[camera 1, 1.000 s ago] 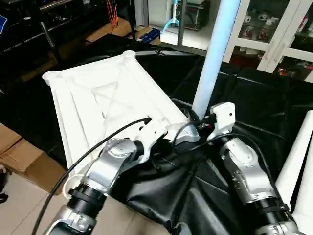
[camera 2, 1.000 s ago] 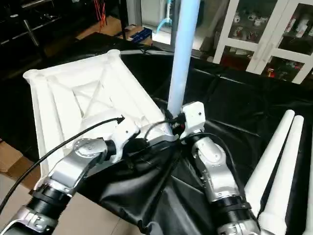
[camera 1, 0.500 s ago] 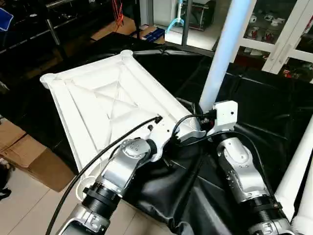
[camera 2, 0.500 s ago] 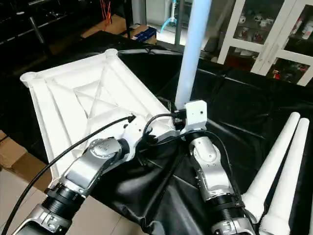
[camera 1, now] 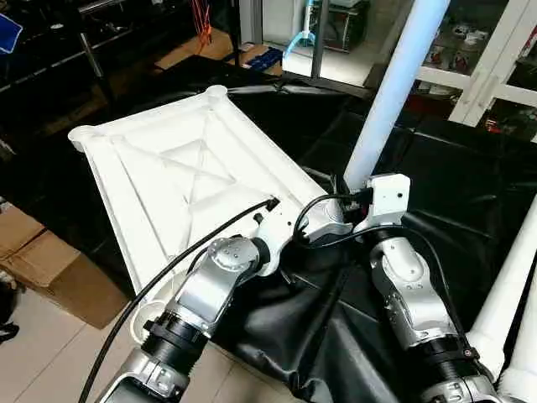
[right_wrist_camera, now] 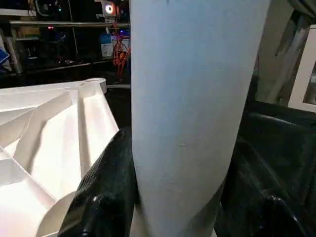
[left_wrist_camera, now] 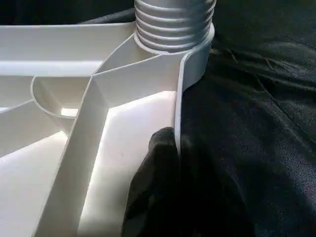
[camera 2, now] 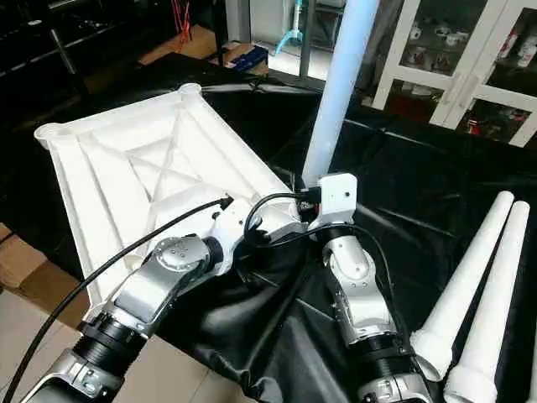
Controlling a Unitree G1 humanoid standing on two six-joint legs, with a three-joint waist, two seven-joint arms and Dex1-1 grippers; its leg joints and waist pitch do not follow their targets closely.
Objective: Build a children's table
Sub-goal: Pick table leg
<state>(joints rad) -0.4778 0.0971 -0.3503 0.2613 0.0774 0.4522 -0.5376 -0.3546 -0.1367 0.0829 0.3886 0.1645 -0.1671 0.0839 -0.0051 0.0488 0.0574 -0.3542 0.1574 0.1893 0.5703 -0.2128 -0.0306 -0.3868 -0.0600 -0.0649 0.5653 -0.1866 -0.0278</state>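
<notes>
Tabletop (camera 1: 176, 180) lies underside up on black sheet (camera 1: 436, 176), X-ribs showing, near corner socket by both wrists. Head views: one leg (camera 1: 394, 92) stands nearly upright in that near socket, leaning slightly. Right gripper (camera 1: 357, 200) sits at leg's base; left gripper (camera 1: 323, 225) at tabletop's edge just beside the same socket. Two spare legs (camera 2: 482, 290) lie on the sheet, well apart from the tabletop, on the robot's right.

Left wrist view: black fingers (left_wrist_camera: 163, 187) clenched on the tabletop's thin rim wall, near the socket, where the leg's threaded end (left_wrist_camera: 174, 22) sits.

Right wrist view: fingers (right_wrist_camera: 106, 192) grasp the leg, one on each side.
</notes>
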